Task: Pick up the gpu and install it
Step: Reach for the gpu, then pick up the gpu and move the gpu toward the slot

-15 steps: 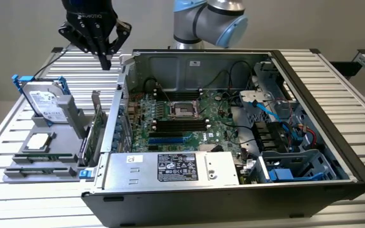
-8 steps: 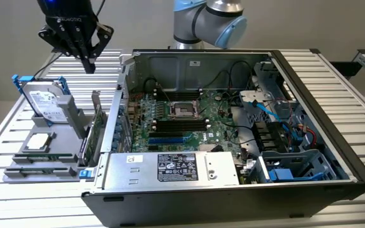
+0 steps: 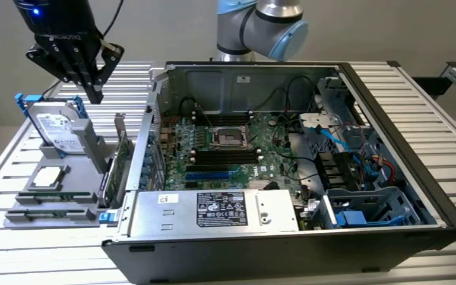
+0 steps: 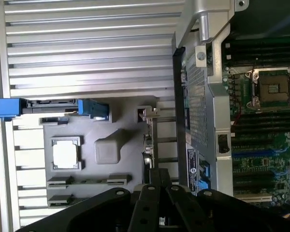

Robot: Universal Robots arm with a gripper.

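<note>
The gpu (image 3: 118,163) stands on edge in a grey holder (image 3: 30,205), between the hard drive and the open computer case, with its silver bracket end uppermost. From the wrist view it appears as a thin edge (image 4: 151,137) just beyond my fingertips. My gripper (image 3: 95,95) hangs in the air above and slightly toward the exterior view's left of the card, clear of it. Its black fingers (image 4: 157,186) are shut together with nothing between them.
A silver hard drive in blue rails (image 3: 56,129) stands upright beside the gpu. A processor chip (image 3: 48,176) and memory sticks (image 3: 50,200) lie on the holder. The open case (image 3: 386,119) shows its motherboard (image 3: 228,148) with blue slots (image 3: 212,174); its metal wall (image 4: 203,106) is close to the card.
</note>
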